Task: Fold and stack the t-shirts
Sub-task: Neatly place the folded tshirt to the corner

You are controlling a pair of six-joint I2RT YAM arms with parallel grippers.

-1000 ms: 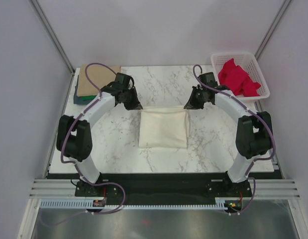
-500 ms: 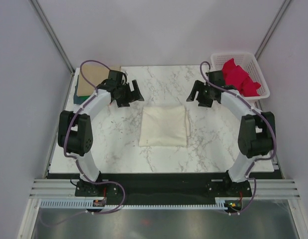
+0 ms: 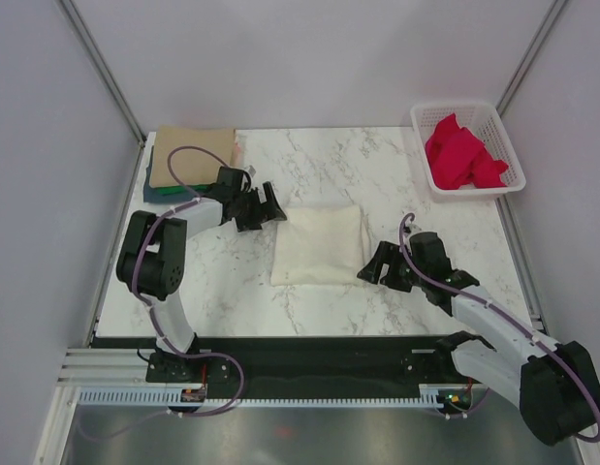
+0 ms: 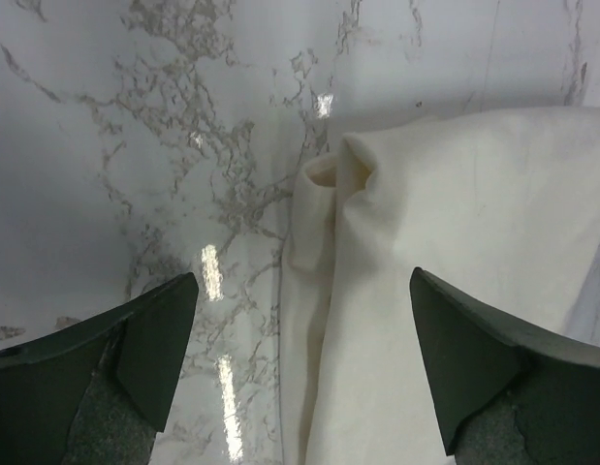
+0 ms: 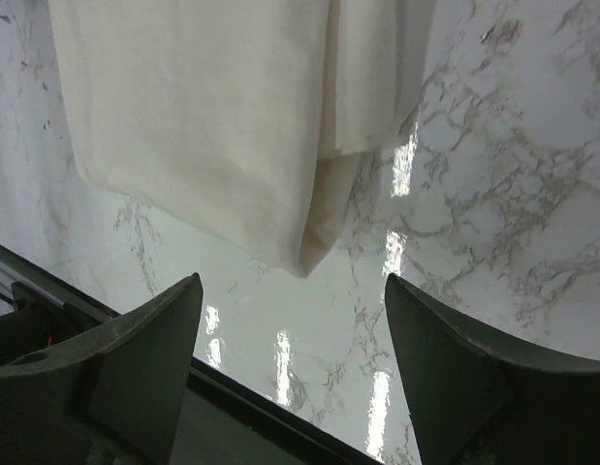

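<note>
The cream t-shirt (image 3: 319,245) lies folded into a flat, nearly square pad at the middle of the marble table (image 3: 426,194), slightly longer from left to right. The left gripper (image 3: 264,205) sits just beside its far-left corner, jaws spread wide and empty; its wrist view shows that layered corner (image 4: 324,184) lying between the open fingers (image 4: 149,339). The right gripper (image 3: 382,272) is at the opposite, near-right corner, also wide open and holding nothing, with the shirt's folded edge (image 5: 309,242) just ahead of it. The stack (image 3: 188,155), tan on top with green and teal edges below, sits at the far-left corner, so the shirt probably has to travel left and away, and the left arm is nearer. A white basket (image 3: 506,145) at far right holds red cloth (image 3: 459,155). No writing or labels are legible.
</note>
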